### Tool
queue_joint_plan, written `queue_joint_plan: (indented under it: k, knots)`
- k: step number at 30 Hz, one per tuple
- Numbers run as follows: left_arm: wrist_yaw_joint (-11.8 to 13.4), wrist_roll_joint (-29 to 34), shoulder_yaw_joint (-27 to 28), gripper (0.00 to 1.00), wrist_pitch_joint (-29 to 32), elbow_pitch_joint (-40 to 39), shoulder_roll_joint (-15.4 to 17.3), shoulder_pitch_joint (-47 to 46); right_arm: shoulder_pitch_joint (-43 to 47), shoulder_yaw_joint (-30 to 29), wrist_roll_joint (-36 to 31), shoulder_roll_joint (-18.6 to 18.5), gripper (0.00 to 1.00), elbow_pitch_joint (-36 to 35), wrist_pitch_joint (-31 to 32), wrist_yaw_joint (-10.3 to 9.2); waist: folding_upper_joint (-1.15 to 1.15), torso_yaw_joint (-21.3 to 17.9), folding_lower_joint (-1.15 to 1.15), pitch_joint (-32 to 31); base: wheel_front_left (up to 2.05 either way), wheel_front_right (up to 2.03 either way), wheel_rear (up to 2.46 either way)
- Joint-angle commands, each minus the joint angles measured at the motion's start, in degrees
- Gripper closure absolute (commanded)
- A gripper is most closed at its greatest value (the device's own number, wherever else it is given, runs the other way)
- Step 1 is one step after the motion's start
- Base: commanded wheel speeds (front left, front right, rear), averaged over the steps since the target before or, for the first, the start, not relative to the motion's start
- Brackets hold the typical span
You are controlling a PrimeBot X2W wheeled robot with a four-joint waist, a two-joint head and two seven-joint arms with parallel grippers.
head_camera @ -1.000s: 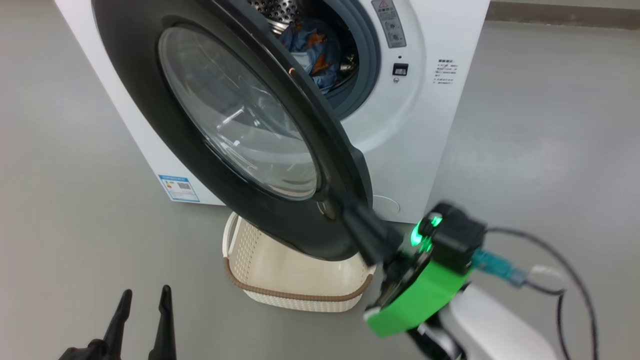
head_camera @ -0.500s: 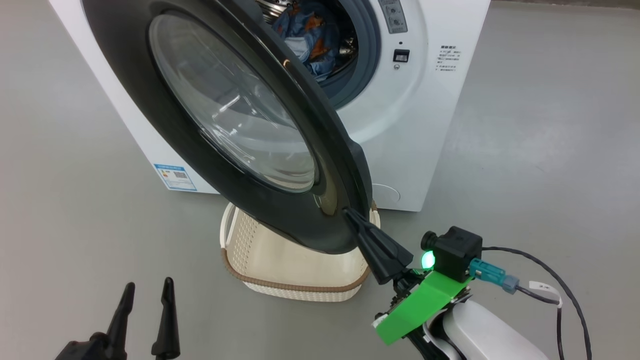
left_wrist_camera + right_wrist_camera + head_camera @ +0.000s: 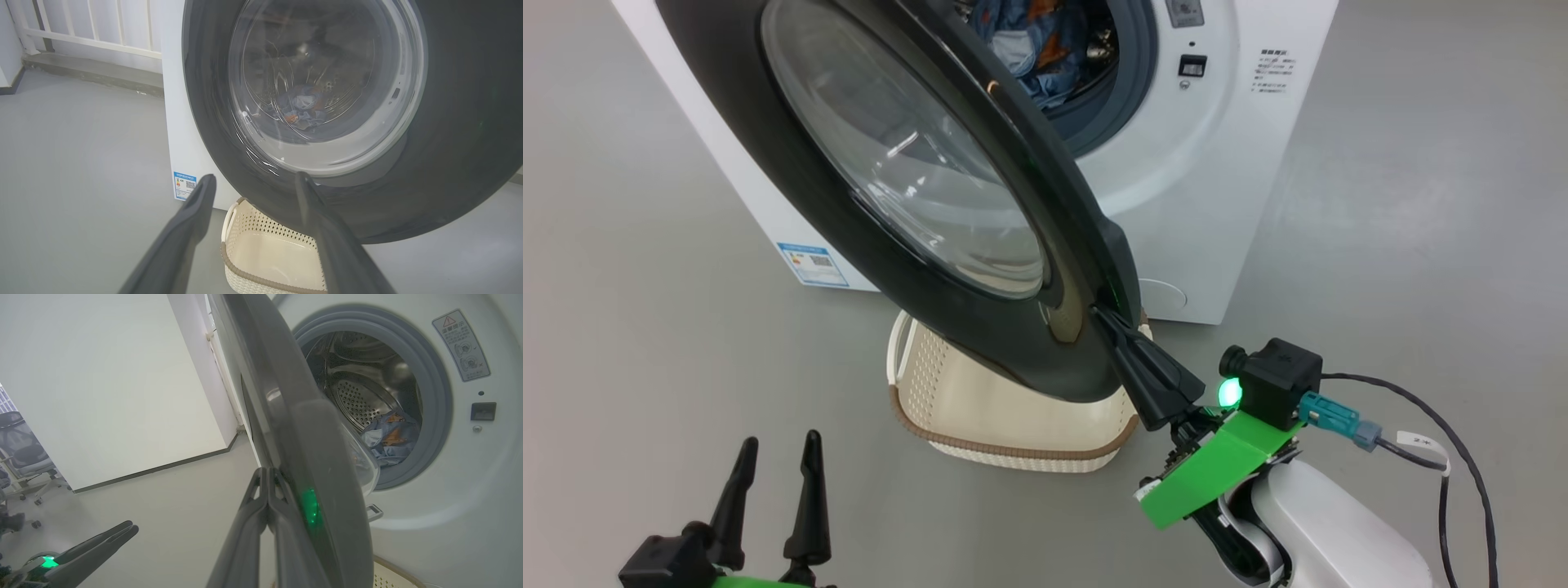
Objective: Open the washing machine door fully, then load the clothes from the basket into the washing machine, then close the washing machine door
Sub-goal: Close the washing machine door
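Touching the washing machine door [image 3: 792, 204] mid-frame, my right gripper [image 3: 1104, 317] is closed, empty. Lower left, my left gripper [image 3: 780, 443] gapes, empty.

This looks like a bare test room or office space. A big white front-loading washing machine [image 3: 1217, 212] stands on a smooth grey floor [image 3: 1405, 204], with plain white walls [image 3: 102, 375] nearby and grey mesh-backed office chairs on castors [image 3: 24, 457] at the far left.
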Motion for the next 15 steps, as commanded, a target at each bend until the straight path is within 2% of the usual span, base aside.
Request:
queue_joint_plan:
  k: [1, 7, 15]
  knots:
    - [0.0, -0.2, 1.7, 0.0, -0.5, -1.7, 0.7, -2.3, -1.2, 0.2, -0.7, 1.2, 1.0, -1.3, -0.3, 0.25, 0.0, 0.4, 0.0, 0.7, 0.0, 0.0, 0.0]
    - [0.0, -0.4, 1.3, 0.0, -0.5, -2.1, 0.6, -3.2, -2.9, -0.8, -0.6, 0.8, 1.0, -1.2, -0.3, 0.25, 0.0, 1.0, 0.0, 2.5, 0.0, 0.0, 0.0]
    - [0.0, -0.4, 0.5, 0.0, -0.5, -3.6, 0.0, -5.1, -5.4, -4.9, -1.3, 0.2, 1.0, -1.3, -0.3, 0.25, 0.0, 1.3, 0.0, 5.2, 0.0, 0.0, 0.0]
